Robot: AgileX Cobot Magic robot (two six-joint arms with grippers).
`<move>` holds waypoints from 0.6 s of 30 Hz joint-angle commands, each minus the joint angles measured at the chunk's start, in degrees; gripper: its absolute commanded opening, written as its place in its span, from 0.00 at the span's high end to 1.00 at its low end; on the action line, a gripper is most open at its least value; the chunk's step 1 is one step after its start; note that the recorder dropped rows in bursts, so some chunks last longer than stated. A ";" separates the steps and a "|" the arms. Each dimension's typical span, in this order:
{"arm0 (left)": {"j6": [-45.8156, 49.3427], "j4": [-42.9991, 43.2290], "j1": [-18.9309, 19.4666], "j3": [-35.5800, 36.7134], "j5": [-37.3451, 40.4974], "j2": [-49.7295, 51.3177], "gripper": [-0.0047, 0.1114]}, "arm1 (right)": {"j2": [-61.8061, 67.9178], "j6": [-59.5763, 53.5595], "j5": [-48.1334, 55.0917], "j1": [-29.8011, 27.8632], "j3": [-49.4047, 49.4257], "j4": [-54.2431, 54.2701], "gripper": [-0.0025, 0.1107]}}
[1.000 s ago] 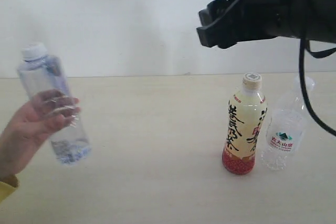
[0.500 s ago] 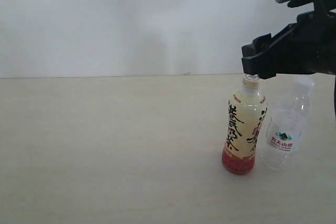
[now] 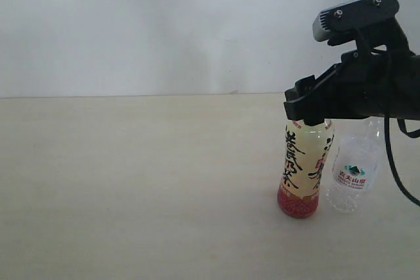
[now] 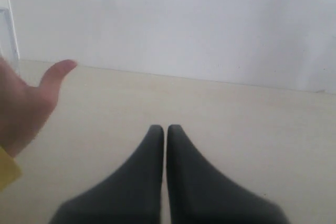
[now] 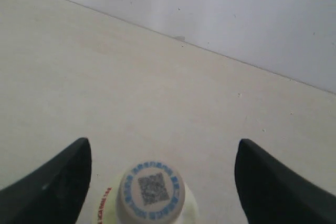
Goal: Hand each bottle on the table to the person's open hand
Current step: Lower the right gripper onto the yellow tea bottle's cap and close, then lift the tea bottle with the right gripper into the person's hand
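Two bottles toward the right table [image 3: 131, 181] edge — your right jaws gape astride the cap [image 5: 151, 188] of the cream bottle [image 3: 303, 168], clear bottle [image 3: 354, 172] beside; left jaws clenched.

Cap of cream-labelled bottle [image 3: 303, 162] masked in exterior view by right gripper [image 3: 307, 117]. Neck and cap of clear bottle [image 3: 354, 172], just right of it, hidden behind same gripper; logo lettering too small to read. Person's open hand [image 4: 23, 108] cut by frame edge: thumb, palm, yellow cuff [image 4: 6, 169] only. Left gripper [image 4: 166, 129] blurred toward base.
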 commanded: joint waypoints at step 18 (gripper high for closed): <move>0.14 0.20 0.15 -0.22 -0.25 -0.15 0.92 | 4.34 1.13 0.63 -0.43 -2.53 -0.70 0.95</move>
